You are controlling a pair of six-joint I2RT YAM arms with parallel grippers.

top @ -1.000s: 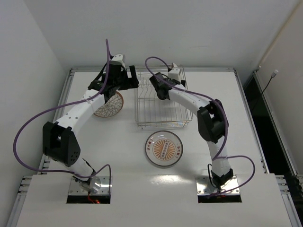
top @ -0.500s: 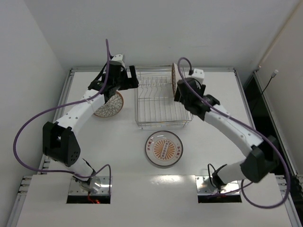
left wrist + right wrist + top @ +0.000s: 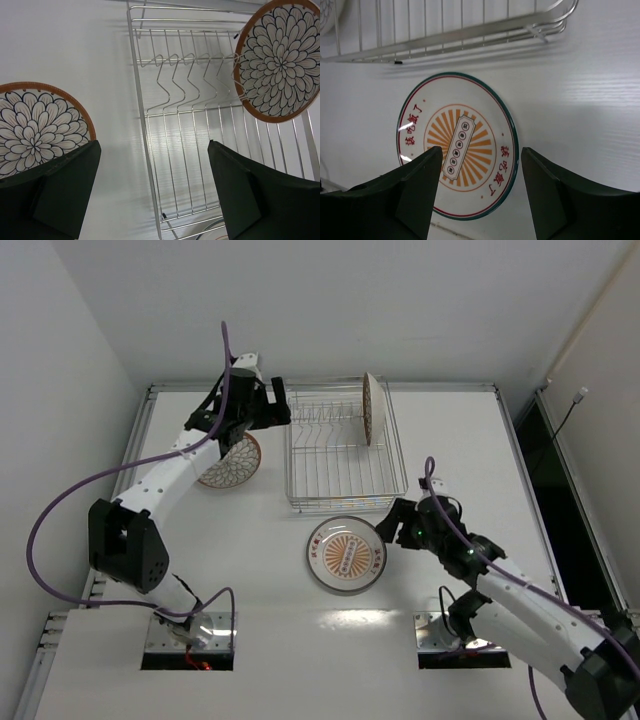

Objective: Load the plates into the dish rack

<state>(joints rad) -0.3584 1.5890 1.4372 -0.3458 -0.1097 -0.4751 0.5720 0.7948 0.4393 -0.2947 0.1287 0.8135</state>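
The white table [image 3: 470,450] carries the silver wire dish rack [image 3: 340,502] at its middle, toward the far edge. One brown-rimmed petal plate [image 3: 372,408] stands on edge among the tines at the rack's far right corner. The second brown-rimmed petal plate [image 3: 232,462] lies flat on the table just left of the rack. The white-rimmed sunburst plate [image 3: 345,555] lies flat just in front of the rack. The left gripper [image 3: 154,147] hangs over the rack's far left corner, jaws spread wide, holding nothing. The right gripper [image 3: 481,155] hovers above the sunburst plate, jaws likewise apart and empty.
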